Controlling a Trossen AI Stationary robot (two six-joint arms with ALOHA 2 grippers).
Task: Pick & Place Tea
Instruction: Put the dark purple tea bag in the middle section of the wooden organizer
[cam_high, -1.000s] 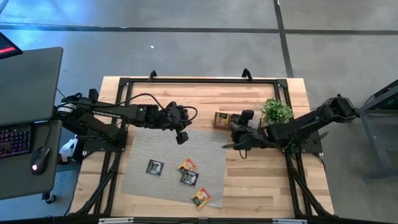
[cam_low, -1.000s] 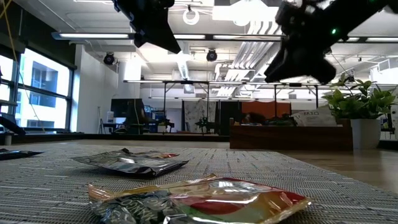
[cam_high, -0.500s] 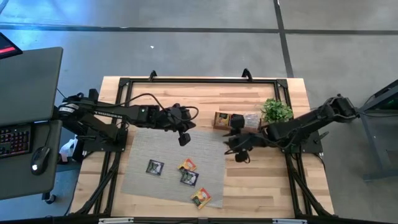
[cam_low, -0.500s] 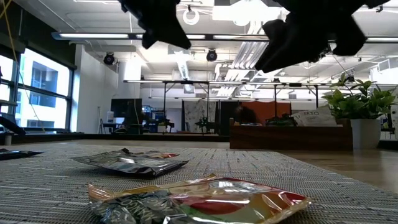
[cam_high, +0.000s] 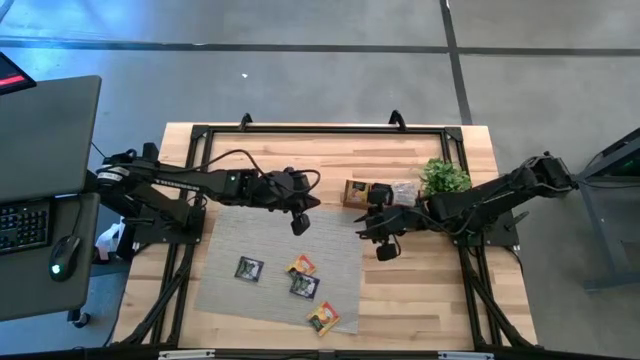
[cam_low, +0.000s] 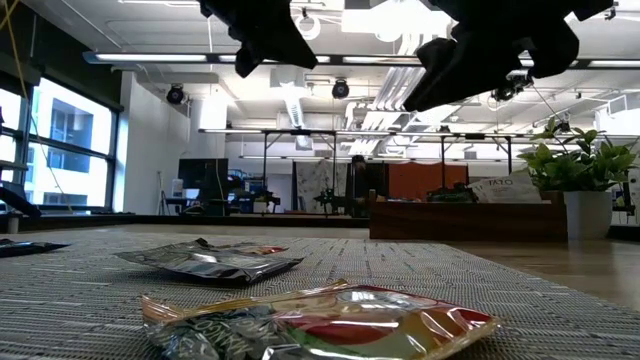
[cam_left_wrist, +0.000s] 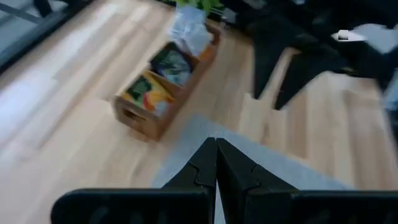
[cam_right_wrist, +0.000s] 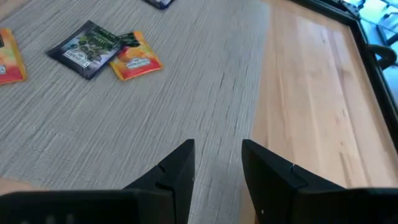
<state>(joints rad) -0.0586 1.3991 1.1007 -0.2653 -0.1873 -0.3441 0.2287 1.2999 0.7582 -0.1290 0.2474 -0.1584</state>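
Several tea sachets lie flat on the grey mat: a black one, an orange one touching another black one, and an orange-and-white one near the front. My left gripper hangs shut above the mat's far edge, holding nothing. My right gripper hovers open over the mat's right edge, nothing between its fingers. The right wrist view shows the black sachet and the orange sachet ahead of it.
A long wooden tray holding more sachets stands on the bare wood behind the right gripper, with a small green plant at its right end. The left wrist view shows the tray ahead. Bare wood lies right of the mat.
My right gripper has swung about its wrist, turning from pointing toward the table's left to face more toward the near edge and the mat. Its fingers have stayed open. The sachets have not moved.
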